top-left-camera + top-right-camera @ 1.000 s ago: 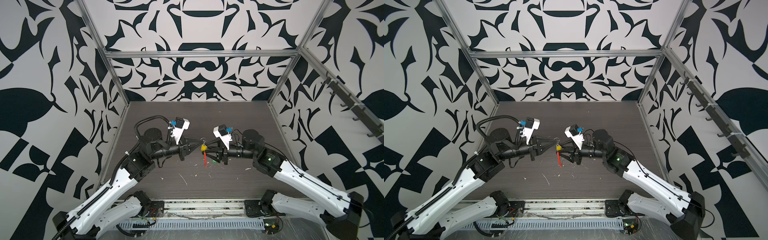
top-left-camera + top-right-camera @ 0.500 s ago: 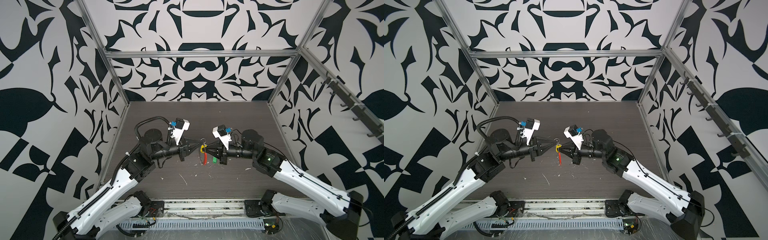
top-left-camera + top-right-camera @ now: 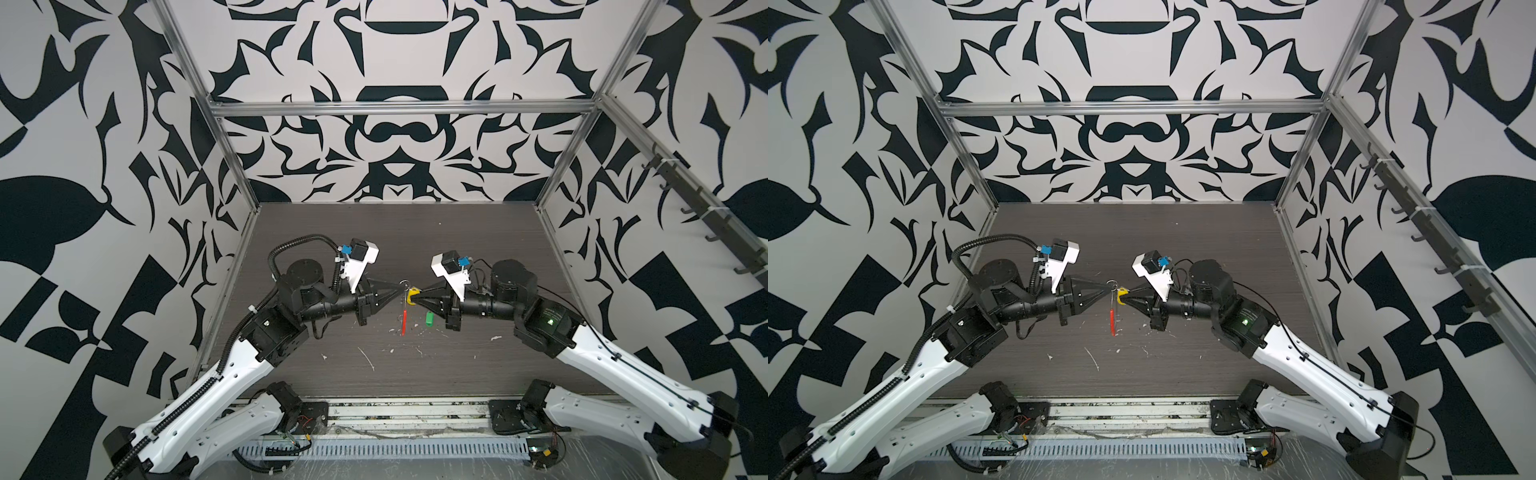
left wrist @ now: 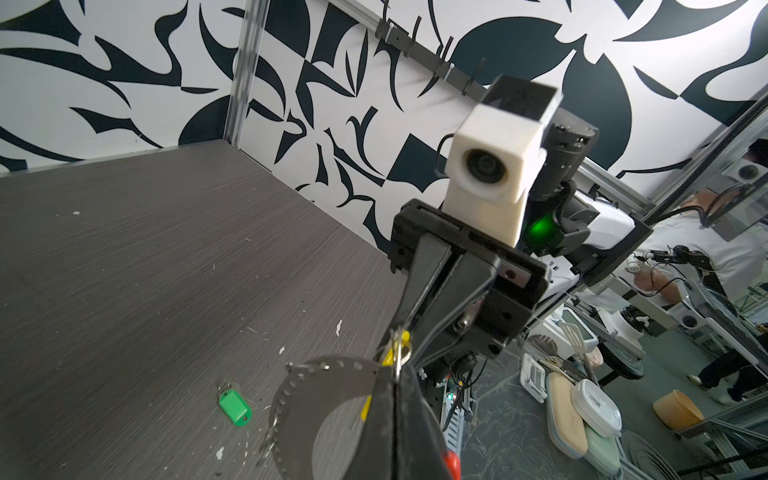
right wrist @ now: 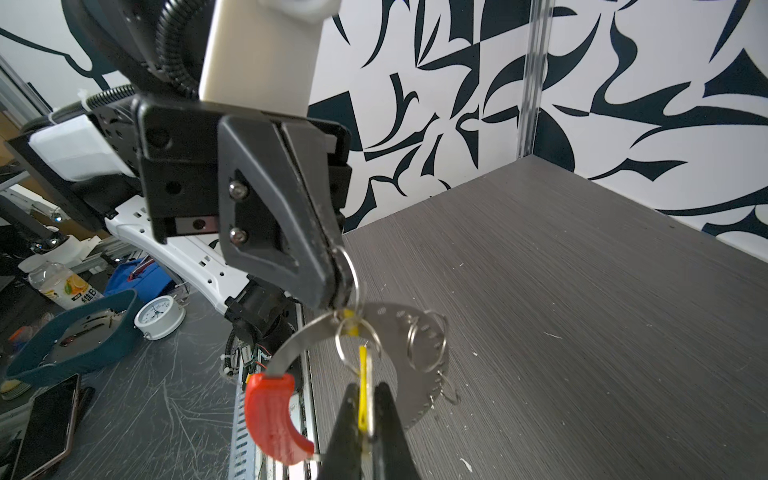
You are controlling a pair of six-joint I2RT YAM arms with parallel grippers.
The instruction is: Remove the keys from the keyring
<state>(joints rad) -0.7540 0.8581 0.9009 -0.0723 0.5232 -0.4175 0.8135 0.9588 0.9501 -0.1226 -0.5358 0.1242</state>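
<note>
Arms extended inward, tips facing; left fingers (image 3: 382,296), right fingers (image 3: 432,296) clamped.

The right gripper (image 5: 365,399) shows as two dark fingers in the foreground, pressed together on the yellow key (image 5: 363,382), which is seen edge-on. Facing it, the left gripper (image 5: 336,286) has its dark jaws closed on the keyring (image 5: 353,270), pinching the thin silver wire ring at their tips. Joined there is a pale perforated strip (image 5: 419,332), curved like a sickle, with a red end (image 5: 270,411) and further small wire loops (image 5: 428,340) on it. Behind lies the dark wood-grain table (image 5: 582,291), scattered with white flecks
</note>
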